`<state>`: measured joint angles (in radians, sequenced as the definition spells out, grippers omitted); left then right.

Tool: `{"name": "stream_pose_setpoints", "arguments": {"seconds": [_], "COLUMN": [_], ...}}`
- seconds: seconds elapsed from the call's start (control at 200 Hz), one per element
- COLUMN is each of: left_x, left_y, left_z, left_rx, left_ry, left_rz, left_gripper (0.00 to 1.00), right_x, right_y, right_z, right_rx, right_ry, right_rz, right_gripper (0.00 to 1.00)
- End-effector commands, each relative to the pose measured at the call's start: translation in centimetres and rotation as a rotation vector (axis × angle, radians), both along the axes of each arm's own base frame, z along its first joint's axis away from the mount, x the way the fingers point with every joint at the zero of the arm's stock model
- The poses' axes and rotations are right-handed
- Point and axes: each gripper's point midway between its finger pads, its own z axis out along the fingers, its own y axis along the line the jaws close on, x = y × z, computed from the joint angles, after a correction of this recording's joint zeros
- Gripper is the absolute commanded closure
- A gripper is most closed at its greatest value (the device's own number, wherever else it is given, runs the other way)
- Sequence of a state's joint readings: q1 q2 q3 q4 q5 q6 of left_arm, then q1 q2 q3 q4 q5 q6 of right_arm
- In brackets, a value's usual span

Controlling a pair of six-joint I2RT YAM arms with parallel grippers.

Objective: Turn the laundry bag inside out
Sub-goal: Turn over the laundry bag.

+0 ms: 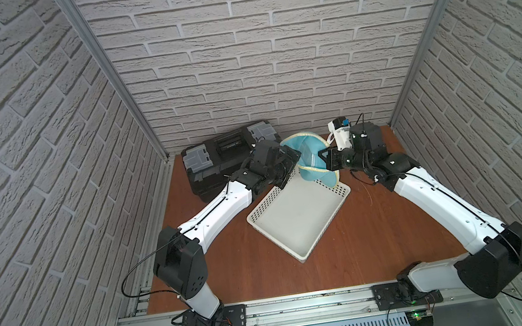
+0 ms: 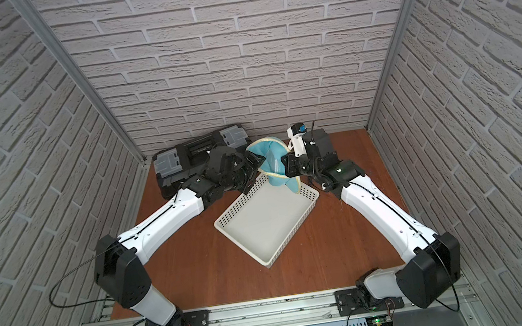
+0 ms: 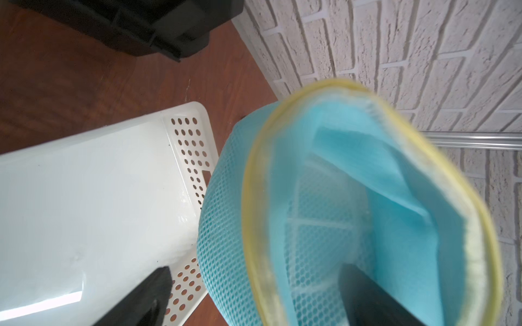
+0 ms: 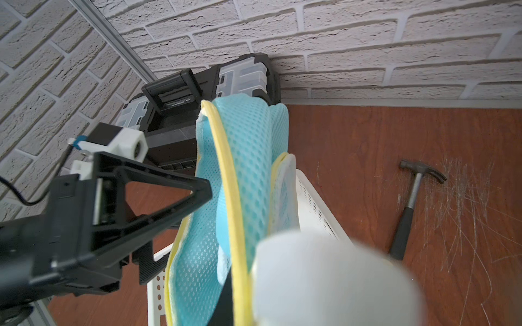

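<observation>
Top views: my two grippers meet at the laundry bag (image 1: 309,158), far centre of the table (image 1: 384,222).
It hangs above the far corner of the white perforated basket (image 1: 262,214), just right of the black toolbox (image 1: 217,163); my right gripper (image 1: 323,156) is pinched closed on its yellow-trimmed rim; my left gripper (image 1: 290,170) stands wide, one finger (image 3: 367,299) inside the mouth, clamping nothing.

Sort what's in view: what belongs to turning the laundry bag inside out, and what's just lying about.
In the job:
laundry bag
right pincer, shut on the bag's rim
left pincer, open, one finger inside the bag's mouth and one outside

Lying about:
white basket
black toolbox
hammer
</observation>
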<state>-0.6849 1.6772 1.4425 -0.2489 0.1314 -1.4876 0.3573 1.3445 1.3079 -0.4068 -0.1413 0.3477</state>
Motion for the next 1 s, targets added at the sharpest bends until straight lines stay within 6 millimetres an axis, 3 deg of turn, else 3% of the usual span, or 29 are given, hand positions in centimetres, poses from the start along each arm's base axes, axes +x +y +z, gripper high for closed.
{"name": "stream_pose_setpoints", "arguments": {"seconds": [0.0, 0.225, 0.485, 0.71, 0.845, 0.995], "left_x": [0.0, -0.1, 1.3, 3.0, 3.2, 3.2], "left_y": [-0.9, -2.0, -1.4, -0.9, 0.0, 1.7], "left_z": [0.7, -0.9, -0.5, 1.0, 1.6, 1.2], "left_rx": [-0.026, -0.046, -0.068, -0.125, -0.137, -0.104], "left_ry": [-0.001, 0.026, 0.007, -0.075, -0.135, -0.176], "left_rz": [-0.013, -0.028, 0.003, 0.032, 0.043, 0.079], "left_gripper": [0.13, 0.44, 1.0, 1.0, 1.0, 1.0], "right_x": [0.6, 0.2, -0.4, 0.8, 2.1, 3.9], "right_y": [0.3, 0.7, 0.6, 0.1, -1.7, -3.8], "right_z": [2.9, 4.4, 5.2, 7.1, 8.5, 8.1], "right_rx": [0.023, 0.07, 0.165, 0.463, 0.589, 0.77], "right_ry": [-0.094, -0.15, -0.178, -0.177, -0.196, -0.166], "right_rz": [-0.003, 0.005, -0.018, -0.146, -0.23, -0.293], "right_gripper": [0.97, 0.97, 0.97, 0.97, 0.97, 0.97]}}
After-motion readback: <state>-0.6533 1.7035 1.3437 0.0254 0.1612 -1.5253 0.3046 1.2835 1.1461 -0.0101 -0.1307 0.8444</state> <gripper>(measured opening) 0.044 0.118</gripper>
